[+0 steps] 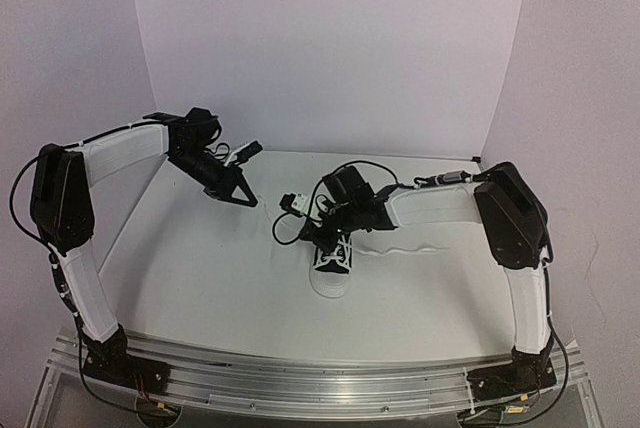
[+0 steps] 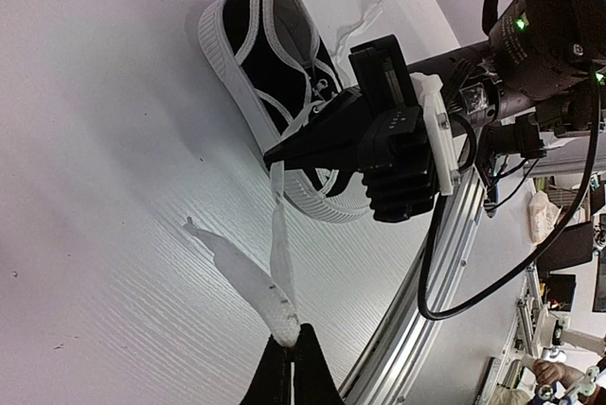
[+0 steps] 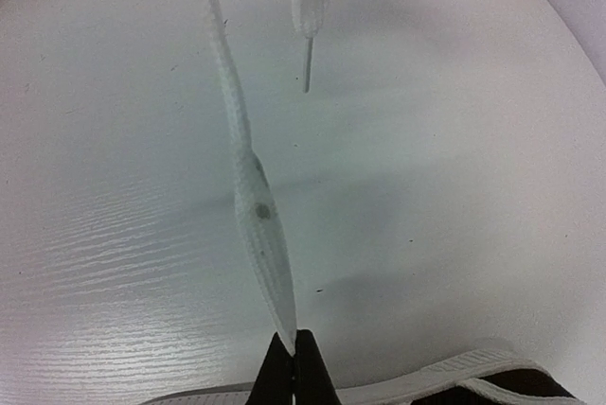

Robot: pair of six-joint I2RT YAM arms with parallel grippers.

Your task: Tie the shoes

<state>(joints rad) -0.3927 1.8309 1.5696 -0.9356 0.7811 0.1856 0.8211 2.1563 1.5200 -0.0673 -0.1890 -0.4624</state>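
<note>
We find the left jaws closed on a white lace [image 2: 280, 263], which is held by the very tips alone. The right jaws are likewise shut on white lace, close above the sneaker's sole rim; we cannot tell whether it is the same strand. The black canvas sneaker [image 1: 332, 270] sits right of centre on the surface [image 1: 200, 278]. Its toe points toward the near edge, it lies directly beneath the right jaws, and the left jaws stand a short way off to the left. A loose lace [image 1: 405, 248] trails off to the sneaker's right.

Risks noted:
- Nothing pins the sneaker, so any pull may drag or tip it.
- Tip-only grips may let the lace slip out.
- Arms converging over the sneaker may snag the free strand or knock each other.
</note>
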